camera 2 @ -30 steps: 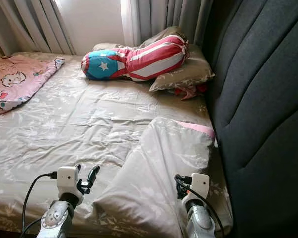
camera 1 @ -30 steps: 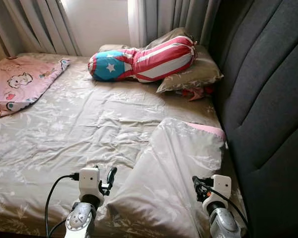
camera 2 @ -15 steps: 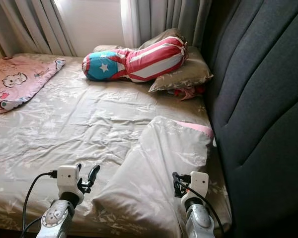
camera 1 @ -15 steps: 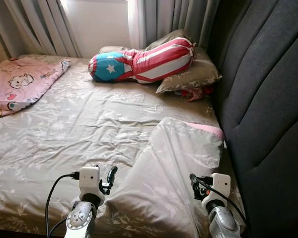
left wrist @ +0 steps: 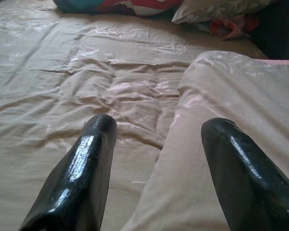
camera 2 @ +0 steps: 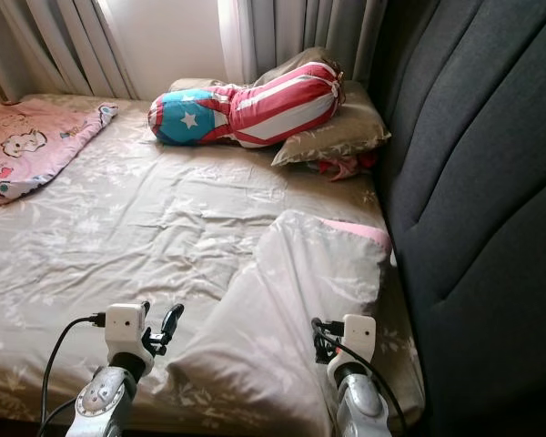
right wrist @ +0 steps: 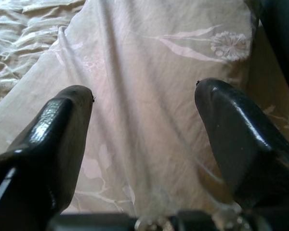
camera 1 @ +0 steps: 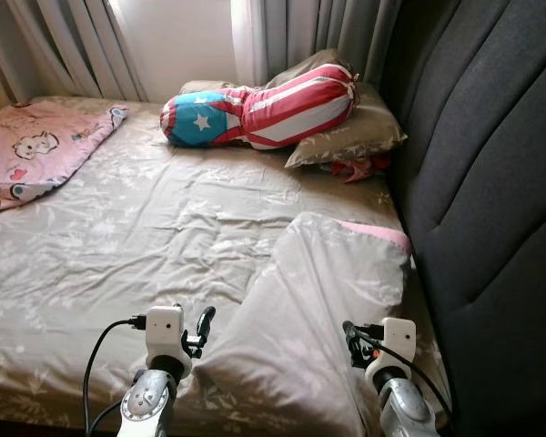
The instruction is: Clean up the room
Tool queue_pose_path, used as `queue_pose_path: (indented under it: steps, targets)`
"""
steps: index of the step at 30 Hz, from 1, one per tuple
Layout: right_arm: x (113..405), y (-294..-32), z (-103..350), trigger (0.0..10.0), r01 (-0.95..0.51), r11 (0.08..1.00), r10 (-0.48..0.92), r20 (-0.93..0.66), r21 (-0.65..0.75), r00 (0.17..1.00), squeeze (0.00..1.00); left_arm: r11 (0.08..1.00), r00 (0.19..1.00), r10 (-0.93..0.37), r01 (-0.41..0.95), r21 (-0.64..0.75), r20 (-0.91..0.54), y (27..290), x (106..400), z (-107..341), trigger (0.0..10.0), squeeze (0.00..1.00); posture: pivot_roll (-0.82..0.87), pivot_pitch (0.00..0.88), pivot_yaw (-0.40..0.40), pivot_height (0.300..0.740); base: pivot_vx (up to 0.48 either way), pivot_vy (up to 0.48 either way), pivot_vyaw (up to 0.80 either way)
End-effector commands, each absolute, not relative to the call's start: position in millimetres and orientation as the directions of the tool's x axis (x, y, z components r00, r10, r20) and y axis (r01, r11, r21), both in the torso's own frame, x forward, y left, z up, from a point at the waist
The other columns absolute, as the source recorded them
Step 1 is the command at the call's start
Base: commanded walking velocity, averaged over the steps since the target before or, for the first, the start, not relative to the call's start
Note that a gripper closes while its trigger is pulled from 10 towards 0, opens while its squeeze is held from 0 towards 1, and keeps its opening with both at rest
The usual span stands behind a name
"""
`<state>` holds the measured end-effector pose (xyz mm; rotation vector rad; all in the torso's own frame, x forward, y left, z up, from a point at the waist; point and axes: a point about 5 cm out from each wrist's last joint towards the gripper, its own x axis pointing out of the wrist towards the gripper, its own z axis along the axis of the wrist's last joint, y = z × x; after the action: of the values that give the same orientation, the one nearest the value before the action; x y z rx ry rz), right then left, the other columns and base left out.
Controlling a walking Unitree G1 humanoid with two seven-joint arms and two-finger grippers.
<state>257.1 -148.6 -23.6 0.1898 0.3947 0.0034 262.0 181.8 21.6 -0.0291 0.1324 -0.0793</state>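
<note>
A beige floral pillow [camera 1: 318, 309] with a pink edge lies on the bed [camera 1: 118, 237] against the dark headboard [camera 1: 491, 182]. My left gripper [camera 1: 203, 326] hovers open just off the pillow's near left corner; in the left wrist view one of its fingers [left wrist: 77, 178] is over the sheet, the other over the pillow [left wrist: 231, 96]. My right gripper [camera 1: 348, 339] is open above the pillow's near right part, with the pillow cloth [right wrist: 149, 86] between and beneath its fingers [right wrist: 53, 139].
At the far end lie a red, white and blue star bolster [camera 1: 255, 114] on a second beige pillow [camera 1: 355, 137], with a red cloth [camera 1: 355, 169] beneath. A pink cartoon blanket [camera 1: 36, 150] covers the far left corner. Grey curtains [camera 1: 73, 45] hang behind.
My right gripper has drifted a little left and lower over the pillow. The view has shifted slightly. The left gripper stays where it was.
</note>
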Motion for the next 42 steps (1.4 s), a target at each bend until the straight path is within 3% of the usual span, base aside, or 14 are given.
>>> queue_pose_path:
  steps: [1, 42]
  targets:
    - [258.4, -149.1, -21.8, 10.0, 0.037, 0.982, 0.036, -0.373, 0.187, 0.927, 0.00, 0.995, 0.988, -0.093, 0.089, -0.037, -0.123, 180.5, 264.5, 24.8, 10.0, 0.00, 0.03, 0.024, -0.055, 0.662, 0.000, 0.000, 0.00]
    - [253.7, -144.5, -30.9, 10.0, 0.027, 0.977, 0.070, -0.440, 0.210, 0.895, 0.00, 0.990, 0.985, -0.138, 0.134, -0.049, -0.100, 178.6, 270.8, 33.2, 10.0, 0.00, 0.03, 0.011, -0.051, 0.662, 0.034, 0.000, 0.00]
